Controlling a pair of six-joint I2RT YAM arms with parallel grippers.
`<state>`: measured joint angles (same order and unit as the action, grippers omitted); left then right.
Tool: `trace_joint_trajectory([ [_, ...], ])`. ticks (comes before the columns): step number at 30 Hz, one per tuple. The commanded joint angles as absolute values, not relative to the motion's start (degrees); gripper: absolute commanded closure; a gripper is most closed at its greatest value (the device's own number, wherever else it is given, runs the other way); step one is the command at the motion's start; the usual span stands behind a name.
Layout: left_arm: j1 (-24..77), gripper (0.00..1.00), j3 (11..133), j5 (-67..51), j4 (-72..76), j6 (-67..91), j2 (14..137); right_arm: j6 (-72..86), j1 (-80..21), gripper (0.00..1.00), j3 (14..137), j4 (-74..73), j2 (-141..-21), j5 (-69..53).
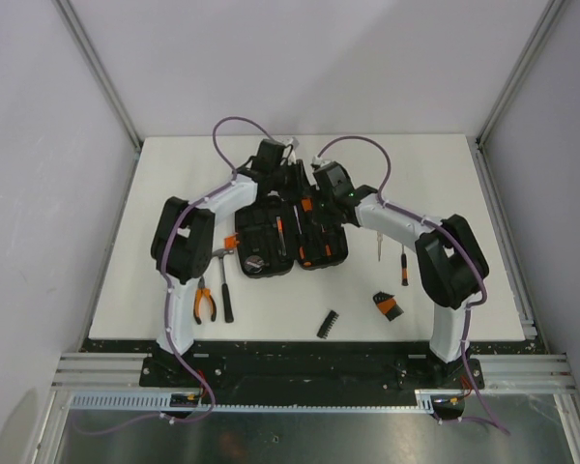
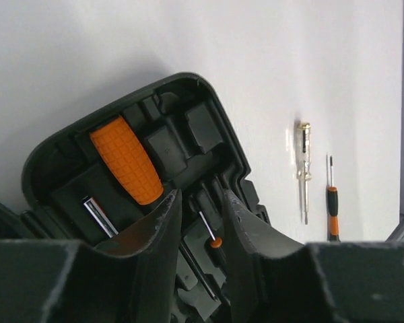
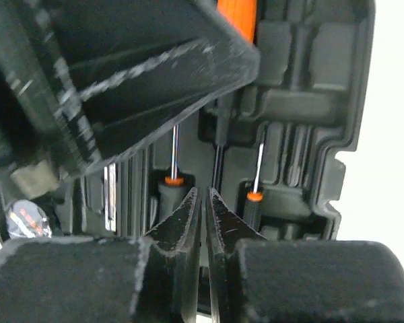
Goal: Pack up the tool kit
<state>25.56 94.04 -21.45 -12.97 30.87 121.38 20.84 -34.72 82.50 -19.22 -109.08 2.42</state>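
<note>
The tool kit case [image 1: 334, 253] lies open at the centre of the worktop [image 1: 464, 174], with both grippers over its 12 o'clock edge. The left gripper [image 2: 198, 222] is narrowly parted and grips nothing. The right gripper [image 3: 203, 202] is almost closed; whether it pinches anything cannot be told. At the case's 8 o'clock lie pliers [image 1: 205, 302], at its 3 o'clock a tester [image 1: 381, 246] and a small screwdriver [image 1: 403, 266]

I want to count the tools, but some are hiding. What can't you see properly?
- Top view: both arms cover the far part of the tool kit case.
- Left wrist view: the left hand hides the near slots and the lower end of the small screwdriver.
- Right wrist view: unclear whether the right hand pinches the thin dark shaft.
- Top view: bit holder too small to count bits.
</note>
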Motion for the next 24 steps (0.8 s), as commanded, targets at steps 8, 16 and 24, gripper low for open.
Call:
trace_joint_trajectory([
  [8,26.72,0.70,95.77,-19.37,-12.44,28.88,125.40,20.49,-36.61,0.90,79.78,-22.57,-108.49,2.44],
  [16,26.89,0.70,93.50,-18.19,-12.46,28.63,126.30,19.68,-37.14,0.89,79.78,-23.37,-110.81,0.72],
  [24,27.04,0.71,91.16,-18.31,-12.49,28.65,126.94,18.89,-38.39,0.89,79.80,-25.30,-112.97,1.44],
])
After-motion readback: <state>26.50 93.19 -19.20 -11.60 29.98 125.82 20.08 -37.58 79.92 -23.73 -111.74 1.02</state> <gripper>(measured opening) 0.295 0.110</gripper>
